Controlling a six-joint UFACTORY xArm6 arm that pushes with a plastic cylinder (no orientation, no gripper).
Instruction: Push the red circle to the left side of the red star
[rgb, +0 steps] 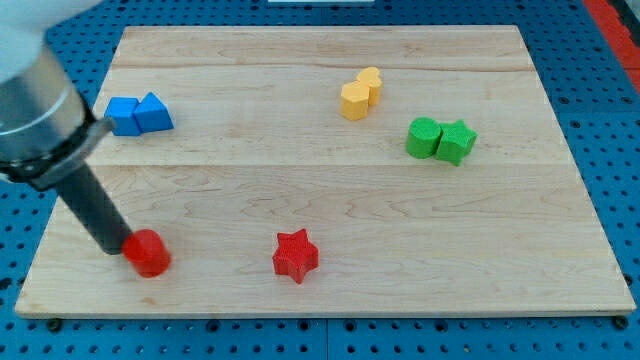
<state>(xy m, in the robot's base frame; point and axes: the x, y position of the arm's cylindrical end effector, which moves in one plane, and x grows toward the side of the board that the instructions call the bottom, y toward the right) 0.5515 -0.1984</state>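
Wooden board (330, 300), items from the left edge to the right:
- Blue blocks, two, touching (138, 114): near the top-left corner.
- My tip (113, 247): a plain rod with no pincer, touching the red circle's left side.
- Red circle (148, 252): near the bottom-left corner.
- Red star (295, 256): bottom edge, right of the circle, well apart.
- Yellow blocks, two, touching (360, 94): towards the top edge.
- Green circle (424, 137) and green star (456, 141): touching, towards the right edge.

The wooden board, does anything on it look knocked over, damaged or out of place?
Nothing stands out. The blue blocks, yellow blocks and green blocks sit in touching pairs, the red star sits alone, and my tip is against the red circle from the view's left.
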